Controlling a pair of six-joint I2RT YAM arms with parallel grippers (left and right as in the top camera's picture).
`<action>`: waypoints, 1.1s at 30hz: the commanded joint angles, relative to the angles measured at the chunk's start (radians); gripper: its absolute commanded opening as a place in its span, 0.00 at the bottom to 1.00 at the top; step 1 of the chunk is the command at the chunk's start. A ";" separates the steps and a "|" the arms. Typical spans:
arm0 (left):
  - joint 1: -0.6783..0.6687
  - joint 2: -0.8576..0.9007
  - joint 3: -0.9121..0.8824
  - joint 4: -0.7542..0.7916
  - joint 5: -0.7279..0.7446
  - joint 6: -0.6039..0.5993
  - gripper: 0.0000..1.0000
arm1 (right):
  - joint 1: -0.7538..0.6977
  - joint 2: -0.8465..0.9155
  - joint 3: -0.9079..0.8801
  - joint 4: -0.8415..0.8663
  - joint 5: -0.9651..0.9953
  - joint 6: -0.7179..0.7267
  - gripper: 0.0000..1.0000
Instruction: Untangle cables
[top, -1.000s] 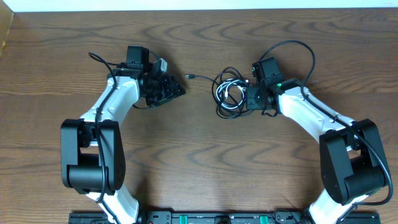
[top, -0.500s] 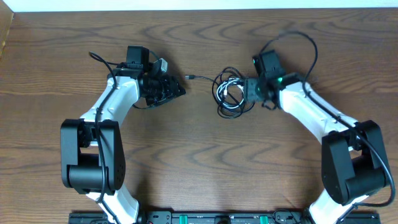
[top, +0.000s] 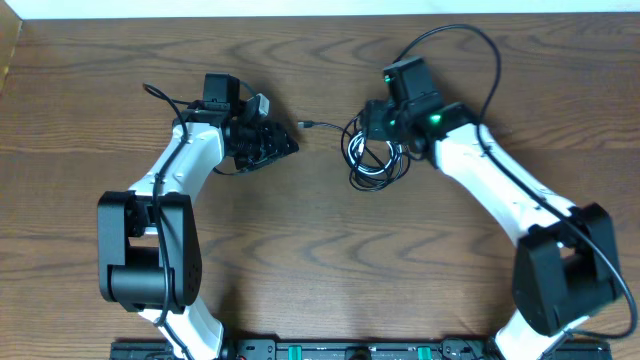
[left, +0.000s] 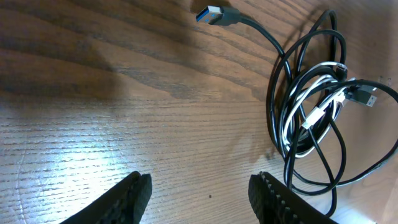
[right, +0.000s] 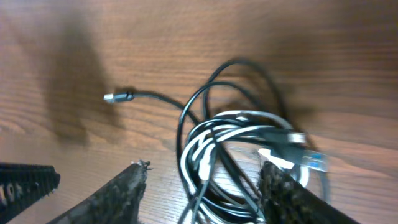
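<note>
The tangled white and black cables (top: 372, 155) are lying coiled on the bench (top: 320, 250). The right claw (right: 204, 169) is hovering over them, fingers apart. The left claw (left: 199, 190) is sitting nearby, gaping and empty.

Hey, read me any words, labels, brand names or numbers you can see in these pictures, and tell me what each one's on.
No text can be read anywhere.
The tangled cables and the blue-tipped USB plug show no print.
The wooden table bears no marks.
The black bar with green parts at the near edge of the overhead view is too small to show any lettering.
</note>
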 joint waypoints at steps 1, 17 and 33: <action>0.003 0.015 0.006 -0.001 0.013 0.024 0.56 | 0.041 0.053 -0.010 0.029 0.004 0.048 0.50; 0.003 0.015 0.006 0.002 0.013 0.024 0.56 | 0.080 0.298 -0.010 0.117 0.150 0.172 0.43; 0.003 0.015 0.006 0.002 0.014 0.051 0.56 | 0.032 0.127 -0.002 0.200 -0.287 -0.003 0.01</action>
